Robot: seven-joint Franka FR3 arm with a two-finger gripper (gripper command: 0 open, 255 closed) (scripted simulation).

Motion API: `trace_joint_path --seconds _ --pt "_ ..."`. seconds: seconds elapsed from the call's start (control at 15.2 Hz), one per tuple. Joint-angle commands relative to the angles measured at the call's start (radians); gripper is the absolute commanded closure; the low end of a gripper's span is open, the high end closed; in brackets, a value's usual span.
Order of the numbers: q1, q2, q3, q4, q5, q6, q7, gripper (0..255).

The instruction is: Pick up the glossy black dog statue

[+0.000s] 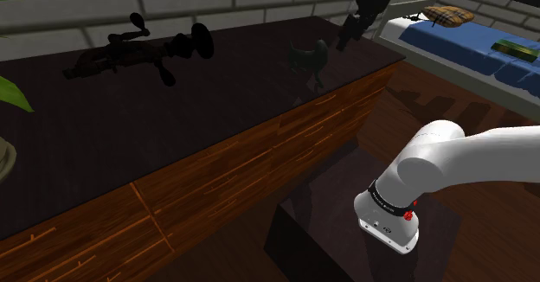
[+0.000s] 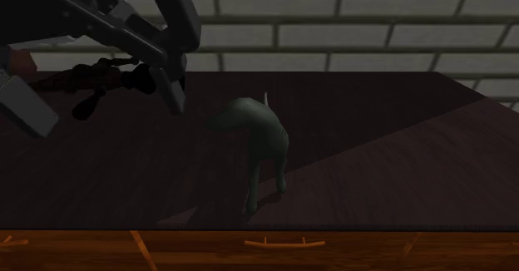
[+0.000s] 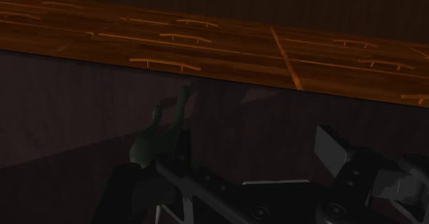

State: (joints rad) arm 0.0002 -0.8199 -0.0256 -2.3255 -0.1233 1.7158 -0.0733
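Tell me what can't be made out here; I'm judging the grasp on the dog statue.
Shoulder view: dark greenish dog statue, beside the black hand, too dim against the dark tabletop to show its pose.
Wrist view: part of the statue hidden behind the hand.
Second exterior view: black long-handled object partly covered by the hand; kind unclear.

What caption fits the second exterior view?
Black claw hovers beside the dark dog statue on a cabinet top.

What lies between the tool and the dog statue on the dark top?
Nothing: in the shoulder view, only bare dark top separates the tool from the dog statue.
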Motion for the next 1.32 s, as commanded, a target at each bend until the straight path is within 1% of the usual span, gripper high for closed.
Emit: trace_joint_path --seconds 0.0,0.33,0.59,0.99,1.25 --pt "0.000 0.000 0.000 0.000 0.000 0.000 0.000 0" --pt "0.008 0.201 -0.094 0.099 0.009 0.061 -0.101 0" --pt "0.021 0.371 -0.163 0.202 0.038 0.090 -0.189 0" --pt "0.033 0.642 -0.252 0.398 0.124 0.093 -0.334 0" --pt "0.021 0.835 -0.291 0.561 0.204 0.063 -0.432 0"
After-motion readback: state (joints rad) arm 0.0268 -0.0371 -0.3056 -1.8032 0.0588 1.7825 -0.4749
